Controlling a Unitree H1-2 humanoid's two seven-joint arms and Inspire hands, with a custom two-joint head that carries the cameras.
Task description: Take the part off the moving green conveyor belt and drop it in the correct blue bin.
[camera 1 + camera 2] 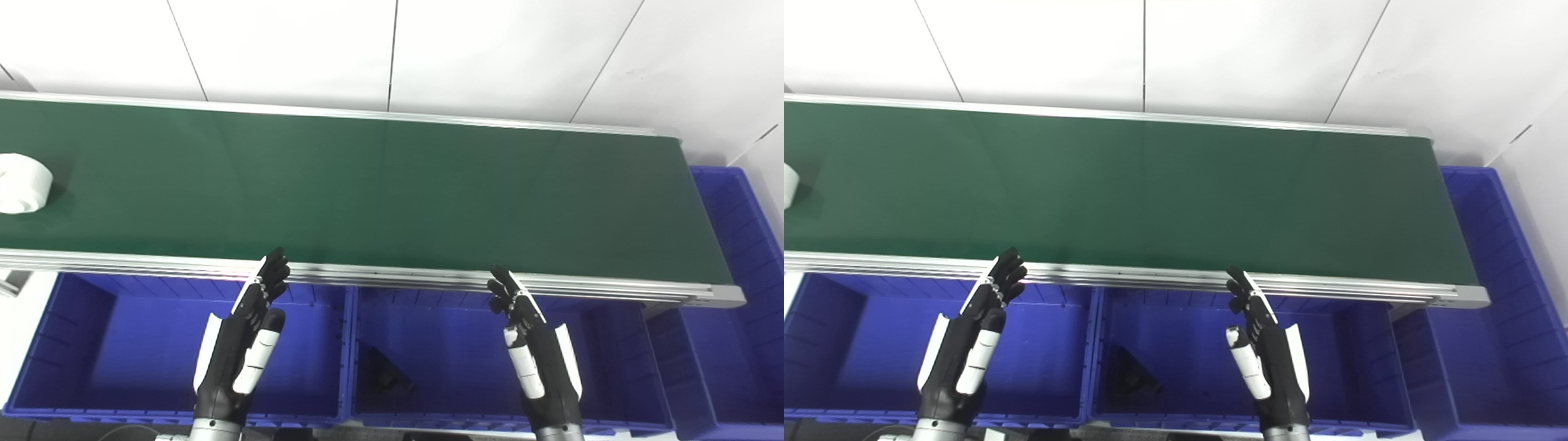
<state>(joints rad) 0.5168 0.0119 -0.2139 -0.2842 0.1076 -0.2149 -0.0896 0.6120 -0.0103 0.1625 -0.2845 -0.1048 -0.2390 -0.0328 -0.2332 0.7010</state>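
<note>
**Waiting for the part to arrive**

In the left eye view, we see the white part (21,182) lying on the green conveyor belt (380,196) at the far left edge of the picture. It looks round, like a roll or a ring, but we cannot tell its exact form. Our left hand (248,334) and right hand (536,343) are both raised in front of the belt's near metal rail, above the blue bins. The fingers of both hands are stretched and a little apart, and neither hand has hold of anything. The part is well apart from both hands, and nearer to the left one. Under the hands we see the left bin (92,361) and the middle bin (612,367); a dark object (383,373) lies in the middle bin. A third bin (735,245) stands at the right end of the belt.

In the right eye view, only a small piece of the part (789,184) shows at the left border. The left hand (968,343) and the right hand (1265,355) are empty here too, with the fingertips close to the rail.

We judge that the step in hand is the waiting before the pick. The next move calls for good timing: the left hand must reach over the rail as the part comes near, and close around it. Which bin is correct, we cannot tell yet.
</note>
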